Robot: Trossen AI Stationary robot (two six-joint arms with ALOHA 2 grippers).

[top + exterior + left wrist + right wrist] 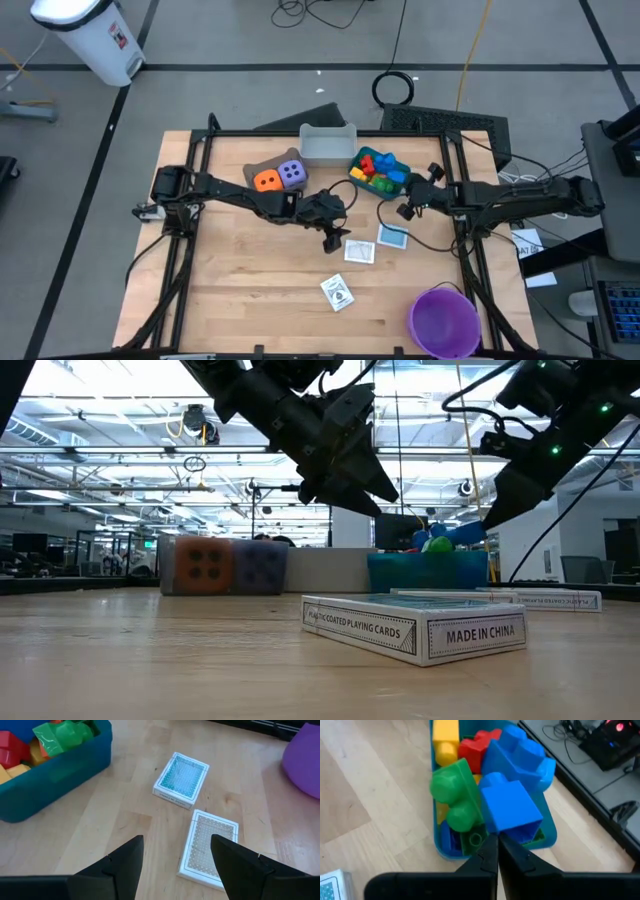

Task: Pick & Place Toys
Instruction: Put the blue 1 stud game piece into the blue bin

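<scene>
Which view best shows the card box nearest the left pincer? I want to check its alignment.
The left wrist view: the grey-backed box lies flat just ahead of the open left pincer, most of its top visible. The high view shows it small, beside the pincer. In the low view I cannot tell it from the other boxes. The right wrist view misses it.

Two dice: orange die (pixel 266 181), purple die (pixel 292 173). Three white card packs (pixel 362 252) (pixel 393 236) (pixel 338 292) on the wood; one blue bin (pixel 364 185) heaped with bricks (pixel 378 167), too piled to count. One grey bin (pixel 327 146), one purple bowl (pixel 443 322), two arms.
</scene>
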